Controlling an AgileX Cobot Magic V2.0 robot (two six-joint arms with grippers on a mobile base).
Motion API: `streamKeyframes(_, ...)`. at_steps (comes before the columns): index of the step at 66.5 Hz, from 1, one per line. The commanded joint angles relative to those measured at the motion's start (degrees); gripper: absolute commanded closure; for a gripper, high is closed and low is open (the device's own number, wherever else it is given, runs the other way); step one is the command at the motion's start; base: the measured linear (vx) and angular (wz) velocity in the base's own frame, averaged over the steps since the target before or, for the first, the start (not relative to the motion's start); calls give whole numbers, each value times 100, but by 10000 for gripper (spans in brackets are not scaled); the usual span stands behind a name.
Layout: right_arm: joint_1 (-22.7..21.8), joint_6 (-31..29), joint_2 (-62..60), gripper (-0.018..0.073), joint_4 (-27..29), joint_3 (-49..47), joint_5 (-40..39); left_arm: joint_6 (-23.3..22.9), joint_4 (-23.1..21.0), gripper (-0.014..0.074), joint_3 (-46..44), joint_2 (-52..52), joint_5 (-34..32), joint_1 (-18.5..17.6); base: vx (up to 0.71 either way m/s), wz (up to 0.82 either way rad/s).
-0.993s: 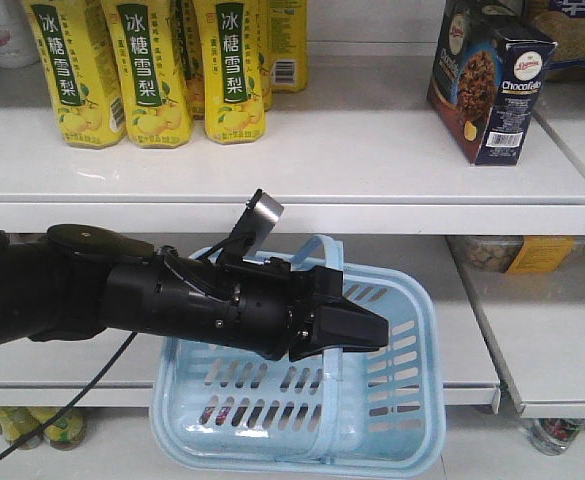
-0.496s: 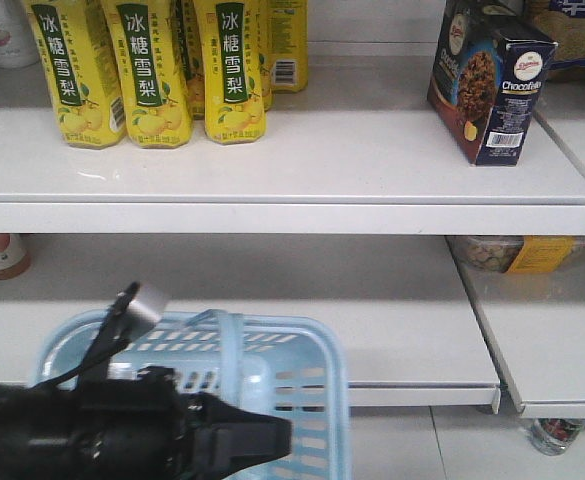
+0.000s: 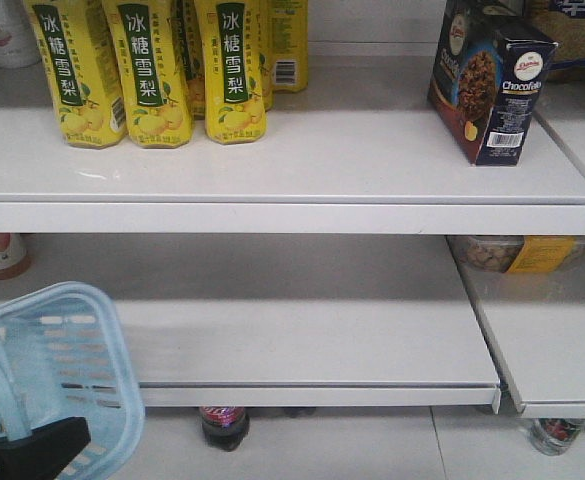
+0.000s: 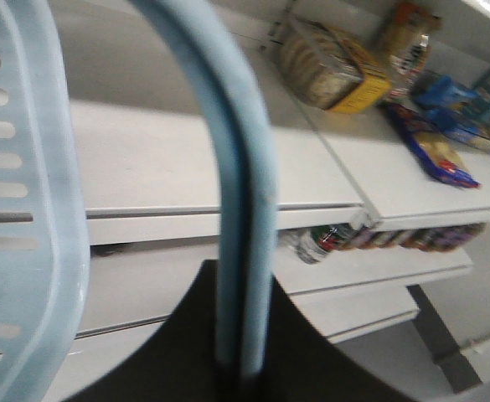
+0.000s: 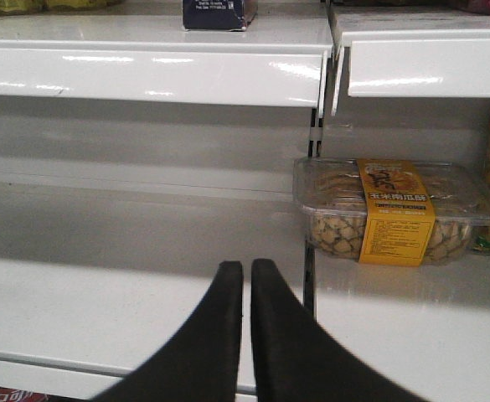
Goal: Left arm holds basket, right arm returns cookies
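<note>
On the upper shelf's right end stands the tall navy cardboard cookie box (image 3: 492, 80), already delivered. The left gripper (image 4: 240, 368) clamps the light blue slotted plastic basket's (image 3: 47, 370) handle; the right gripper (image 5: 246, 280) is pinched empty.

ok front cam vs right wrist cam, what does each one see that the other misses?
Front only: the yellow bottles' labels, the whole cookies box upright on the top shelf, the basket at lower left with a tip of the left gripper over it.
Right wrist only: the right gripper, fingers together with nothing between them, and a full view of the clear snack tub.
Both: the white shelves; the front cam catches only the tub's edge, the wrist cam only the box's base.
</note>
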Motion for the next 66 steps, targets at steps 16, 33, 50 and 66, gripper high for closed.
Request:
streamKeyframes(16, -22, -21, 46, 568, -47, -166, -379, -2127, 3730, 599, 37, -415, -472, 887, 0, 0)
streamKeyframes(33, -22, -21, 46, 568, -47, -166, -379, -2596, 4895, 599, 644, -811, -1907, 928, 0, 0)
streamKeyframes(50, -22, -21, 46, 568, -52, -166, -379, -2541, 5920, 599, 821, -1959, -1310, 2128, 0, 0)
streamKeyframes(66, -22, -21, 46, 566, -52, -166, -379, -3188, 6612, 599, 826, -3038, -291, 3304, 0, 0)
